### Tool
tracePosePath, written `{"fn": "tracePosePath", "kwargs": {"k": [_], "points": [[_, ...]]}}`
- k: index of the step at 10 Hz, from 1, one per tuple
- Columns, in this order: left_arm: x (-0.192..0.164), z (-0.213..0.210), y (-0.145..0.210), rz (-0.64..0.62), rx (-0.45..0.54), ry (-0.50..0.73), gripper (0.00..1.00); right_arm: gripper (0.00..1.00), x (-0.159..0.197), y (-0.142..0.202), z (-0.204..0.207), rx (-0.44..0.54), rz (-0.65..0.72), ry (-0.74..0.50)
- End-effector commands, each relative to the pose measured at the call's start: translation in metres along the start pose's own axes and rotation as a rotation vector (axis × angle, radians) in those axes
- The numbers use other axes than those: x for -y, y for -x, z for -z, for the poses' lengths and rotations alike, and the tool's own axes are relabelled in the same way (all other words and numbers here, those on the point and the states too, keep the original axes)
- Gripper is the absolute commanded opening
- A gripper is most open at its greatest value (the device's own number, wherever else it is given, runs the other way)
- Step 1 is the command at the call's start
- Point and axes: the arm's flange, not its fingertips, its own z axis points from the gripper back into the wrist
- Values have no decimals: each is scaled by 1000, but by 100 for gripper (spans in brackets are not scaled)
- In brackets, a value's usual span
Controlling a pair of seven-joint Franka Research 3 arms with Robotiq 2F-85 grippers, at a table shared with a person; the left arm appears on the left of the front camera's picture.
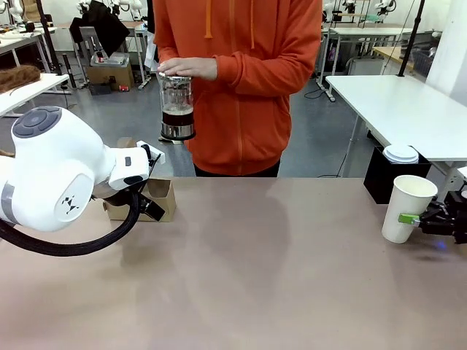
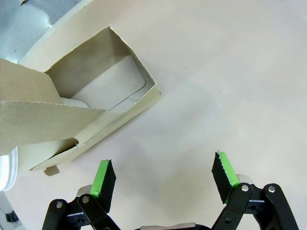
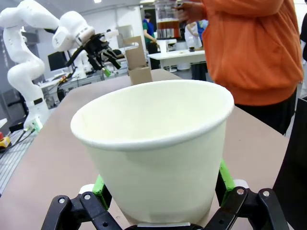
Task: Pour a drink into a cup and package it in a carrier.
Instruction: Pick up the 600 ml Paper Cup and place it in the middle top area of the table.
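Left arm [image 1: 58, 171] hides much of the carrier [image 1: 166, 195]; right gripper [image 1: 410, 218] runs off-frame

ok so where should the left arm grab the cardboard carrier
Probably best to take the carrier by its tall centre handle, coming down from above with the open left pincer straddling the panel. It is a thin flat sheet standing above the pockets, so it suits a two-finger pinch, and the pockets stay free for the cup.
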Motion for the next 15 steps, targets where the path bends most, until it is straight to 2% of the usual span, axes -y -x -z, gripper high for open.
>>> {"fn": "tracePosePath", "kwargs": {"k": [1, 2, 3, 6, 8, 10, 12, 13, 15], "points": [[0, 0, 0, 0, 1, 0, 100, 80, 5, 1, 2, 10, -12, 35], [0, 0, 0, 0, 1, 0, 100, 80, 9, -2, -13, 4, 24, 6], [0, 0, 0, 0, 1, 0, 100, 80, 1, 1, 0, 5, 0, 11], [0, 0, 0, 0, 1, 0, 100, 80, 3, 1, -4, 5, 2, 15], [0, 0, 0, 0, 1, 0, 100, 80, -20, -49, 15, 5, -11, 112], [0, 0, 0, 0, 1, 0, 100, 80, -36, -100, 50, -5, -38, 166], [0, 0, 0, 0, 1, 0, 100, 80, -33, -140, 109, 10, -4, 218], [0, 0, 0, 0, 1, 0, 100, 80, -26, -151, 146, 3, 5, 253], [0, 0, 0, 0, 1, 0, 100, 80, -8, -144, 207, -18, -9, 293]]}}
